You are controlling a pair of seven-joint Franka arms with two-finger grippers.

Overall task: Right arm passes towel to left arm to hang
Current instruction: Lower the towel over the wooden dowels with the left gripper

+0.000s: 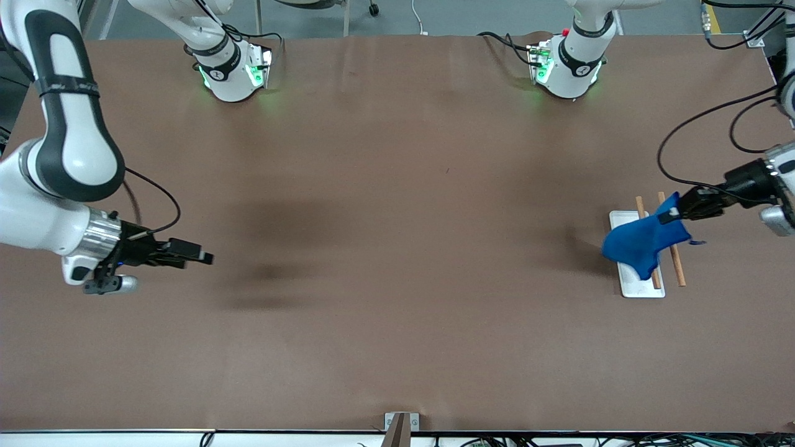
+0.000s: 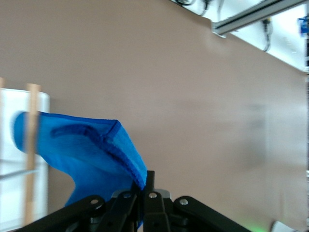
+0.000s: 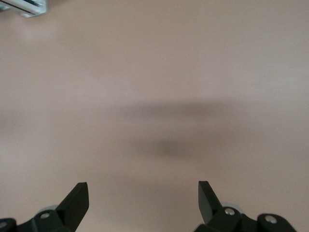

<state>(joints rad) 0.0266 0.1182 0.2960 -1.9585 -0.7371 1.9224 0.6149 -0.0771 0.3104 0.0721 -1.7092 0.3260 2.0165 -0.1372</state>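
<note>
Currently the right claw [image 1: 208,257] is hovering over bare table [image 1: 397,347] at the right arm's end, holding nothing, its fingers [image 3: 77,200] standing well apart. Toward the left arm's end, the left claw [image 1: 674,213] is pinching one edge of the towel [image 1: 643,243], fingers closed together on the cloth. The towel is hanging over a small rack [image 1: 636,287] with a white base and two wooden rails, hiding most of it. The left arm [image 1: 761,180] is running out of frame, mostly cut off.
</note>
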